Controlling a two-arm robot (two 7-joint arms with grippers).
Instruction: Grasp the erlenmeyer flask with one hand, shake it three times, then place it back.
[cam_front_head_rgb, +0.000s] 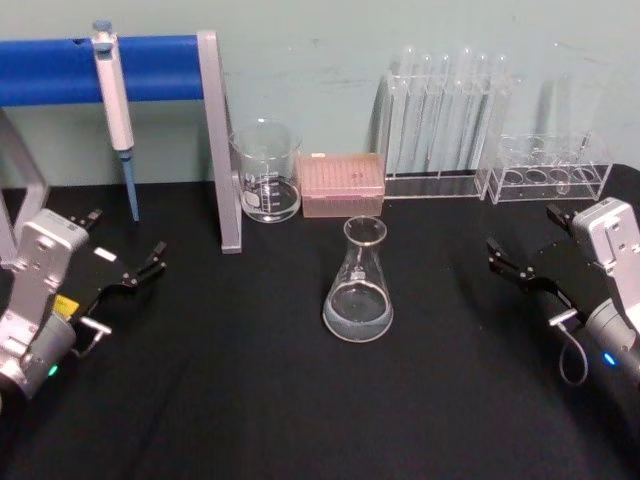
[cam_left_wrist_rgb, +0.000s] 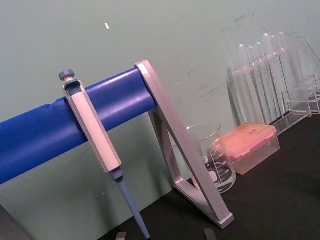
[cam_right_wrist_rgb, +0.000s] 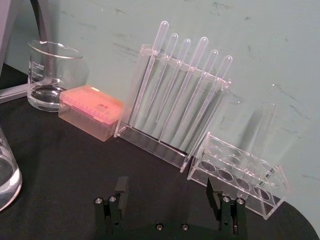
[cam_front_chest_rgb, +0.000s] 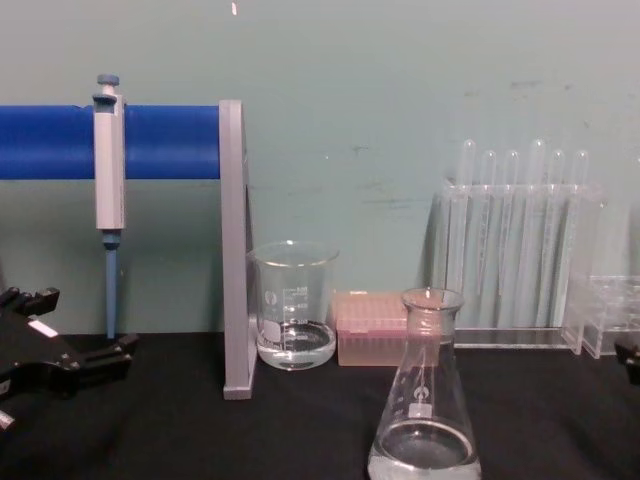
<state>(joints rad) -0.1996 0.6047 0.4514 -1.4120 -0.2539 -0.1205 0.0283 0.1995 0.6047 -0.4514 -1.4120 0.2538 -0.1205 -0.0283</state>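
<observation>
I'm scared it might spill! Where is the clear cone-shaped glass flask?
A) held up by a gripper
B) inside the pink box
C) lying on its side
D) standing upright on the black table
D: the clear conical glass flask stands upright on the black table, between the left gripper and right gripper, touched by neither.

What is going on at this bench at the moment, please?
Nothing is being handled yet. The erlenmeyer flask stands upright in the middle of the black table, holding a little clear liquid. The left gripper and the right gripper sit open on either side of it, both well apart from the flask. Behind the flask are a beaker and a pink tip box.
</observation>
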